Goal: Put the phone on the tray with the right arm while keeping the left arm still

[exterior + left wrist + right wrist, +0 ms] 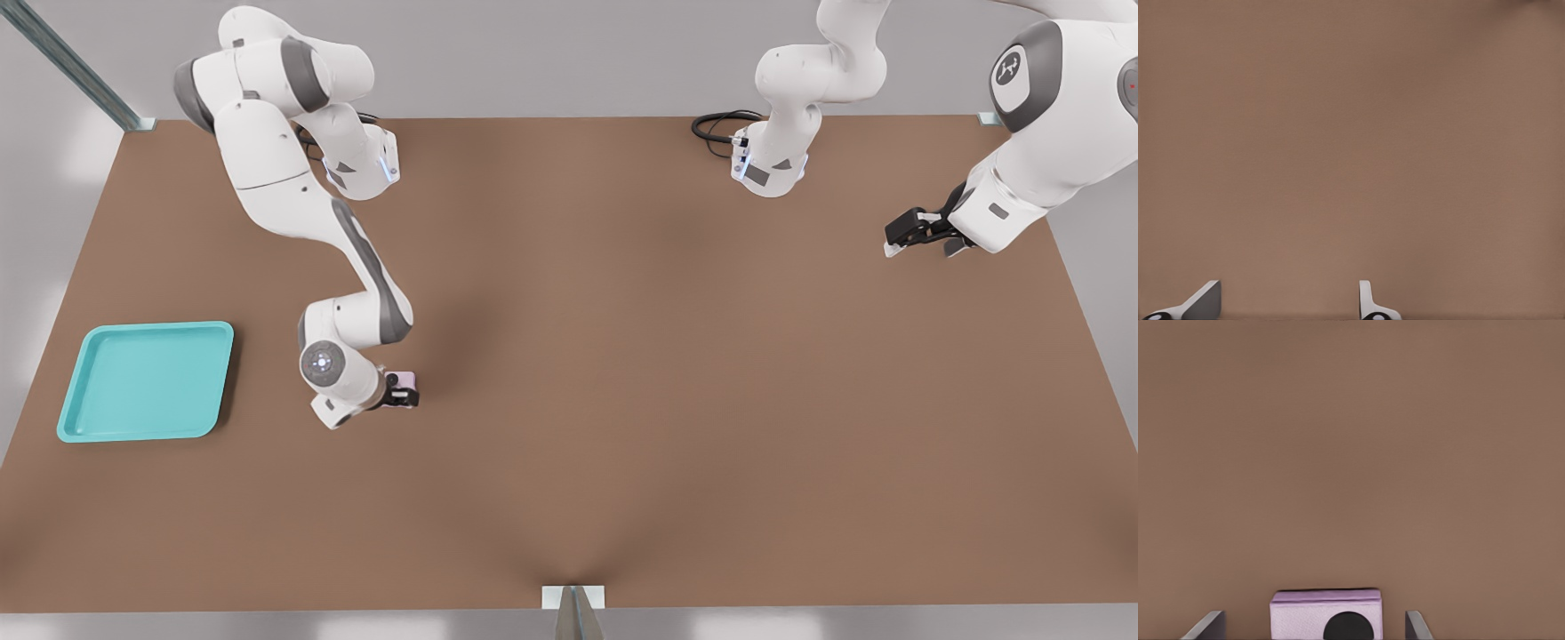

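Phone (1326,615) | lies between our gripper's (404,391) spread fingers (1207,626), untouched | tray (142,380) apart on the front view's left

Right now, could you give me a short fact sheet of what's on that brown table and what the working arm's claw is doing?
surface: brown table
tray: turquoise, nothing on it, near the front view's left edge
phone: pale lilac, between the claw's fingers, to the tray's right in the front view, not on the tray
claw: open around the phone, fingers apart from its sides
task status: phone not yet on tray
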You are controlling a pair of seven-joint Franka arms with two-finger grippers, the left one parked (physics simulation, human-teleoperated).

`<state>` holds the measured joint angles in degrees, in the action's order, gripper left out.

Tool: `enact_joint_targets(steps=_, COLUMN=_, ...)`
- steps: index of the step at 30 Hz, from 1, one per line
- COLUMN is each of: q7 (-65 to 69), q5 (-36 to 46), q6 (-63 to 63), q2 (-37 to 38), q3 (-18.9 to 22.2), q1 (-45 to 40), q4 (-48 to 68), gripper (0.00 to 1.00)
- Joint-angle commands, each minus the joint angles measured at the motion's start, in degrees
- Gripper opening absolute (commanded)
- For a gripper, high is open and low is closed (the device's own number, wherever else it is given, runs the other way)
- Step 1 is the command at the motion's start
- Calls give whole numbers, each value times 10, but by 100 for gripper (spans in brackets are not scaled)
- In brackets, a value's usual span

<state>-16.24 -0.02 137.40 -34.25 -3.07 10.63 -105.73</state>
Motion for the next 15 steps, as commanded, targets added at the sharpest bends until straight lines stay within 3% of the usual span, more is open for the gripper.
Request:
enact_joint_targets(steps=1, q7=-34, q5=-1, q6=52, q2=-5, q3=0, q1=0, q4=-3, gripper=100)
enact_joint_targets(steps=15, q7=9, q5=-1, q6=73, q2=8, q3=-14, q1=-10, q4=-73, gripper=100)
